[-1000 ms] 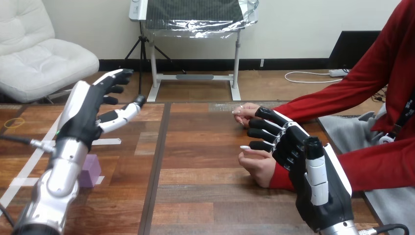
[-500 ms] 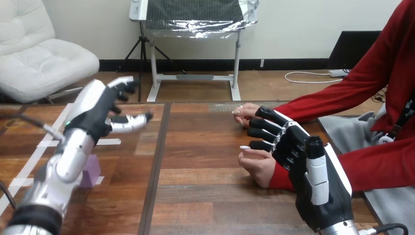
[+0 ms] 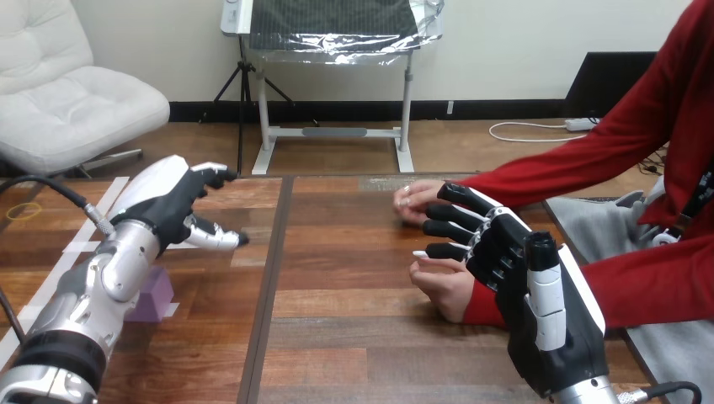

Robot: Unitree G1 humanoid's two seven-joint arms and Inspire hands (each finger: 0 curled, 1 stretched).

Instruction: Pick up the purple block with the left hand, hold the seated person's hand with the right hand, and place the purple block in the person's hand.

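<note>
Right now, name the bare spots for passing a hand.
Bare: the table's middle, between the left hand and the right hand, down to the near edge. Crowded: the right, with the person's near hand and far hand there; the purple block by the left forearm.

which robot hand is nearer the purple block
The left hand, open just beyond the purple block; the right hand is far across the table by the person's hand.

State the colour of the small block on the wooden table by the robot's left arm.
The small block is pale purple, clearest in the head view.
</note>
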